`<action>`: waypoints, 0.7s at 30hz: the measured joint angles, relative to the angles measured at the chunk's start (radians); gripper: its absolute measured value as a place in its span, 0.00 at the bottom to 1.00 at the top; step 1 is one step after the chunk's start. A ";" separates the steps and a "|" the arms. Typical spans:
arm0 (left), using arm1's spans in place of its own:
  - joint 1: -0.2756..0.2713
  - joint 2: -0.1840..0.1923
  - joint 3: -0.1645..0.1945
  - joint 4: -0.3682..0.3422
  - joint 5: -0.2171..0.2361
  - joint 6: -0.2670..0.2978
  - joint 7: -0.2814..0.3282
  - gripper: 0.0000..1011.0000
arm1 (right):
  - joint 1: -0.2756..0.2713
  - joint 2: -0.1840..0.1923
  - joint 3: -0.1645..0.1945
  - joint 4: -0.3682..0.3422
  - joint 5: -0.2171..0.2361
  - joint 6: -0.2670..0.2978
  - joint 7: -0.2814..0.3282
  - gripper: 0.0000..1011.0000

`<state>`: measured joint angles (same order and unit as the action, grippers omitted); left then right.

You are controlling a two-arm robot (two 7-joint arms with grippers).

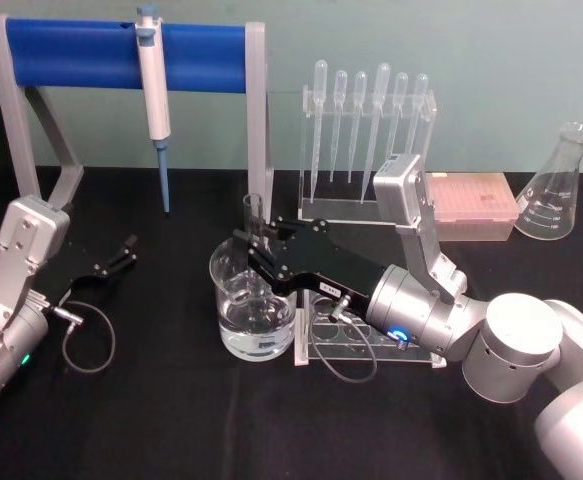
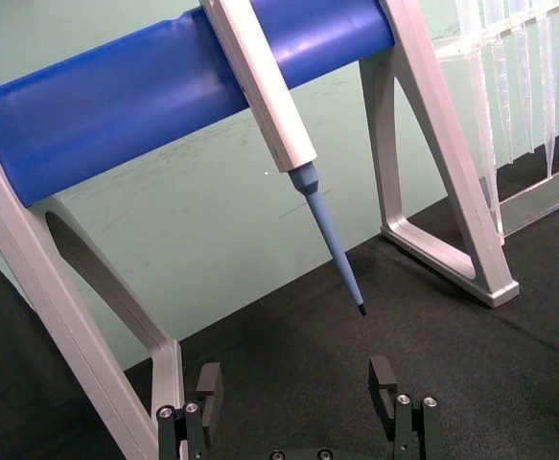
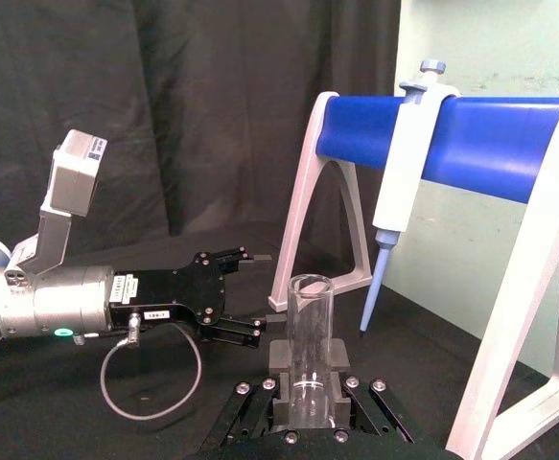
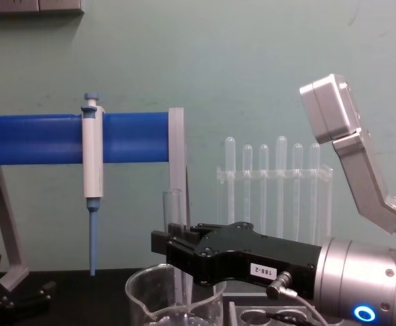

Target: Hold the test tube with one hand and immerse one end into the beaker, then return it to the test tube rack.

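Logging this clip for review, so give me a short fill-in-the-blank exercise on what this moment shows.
1. The right gripper is shut on the ____, held upright.
2. Its lower end reaches down into the ____.
3. The left gripper, parked at far left, has its fingers ____.
4. The pipettor hangs from the ____ bar.
Missing words: test tube; beaker; open; blue.
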<state>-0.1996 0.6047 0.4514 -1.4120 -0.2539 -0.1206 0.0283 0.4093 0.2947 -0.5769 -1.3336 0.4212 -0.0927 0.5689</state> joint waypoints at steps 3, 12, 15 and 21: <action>0.000 0.000 0.000 0.000 0.000 0.000 0.000 0.99 | 0.000 0.000 0.000 0.000 0.000 0.000 0.000 0.22; 0.000 0.000 0.000 0.000 0.000 0.000 0.000 0.99 | 0.000 0.000 0.000 0.000 0.000 0.000 0.000 0.22; 0.000 0.000 0.000 0.000 0.000 0.000 0.000 0.99 | 0.000 0.000 0.000 0.000 0.000 0.000 0.000 0.22; 0.000 0.000 0.000 0.000 0.000 0.000 0.000 0.99 | 0.000 0.000 0.000 0.000 0.000 0.000 0.000 0.22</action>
<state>-0.1995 0.6047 0.4514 -1.4120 -0.2539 -0.1206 0.0283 0.4093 0.2947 -0.5769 -1.3336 0.4212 -0.0926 0.5689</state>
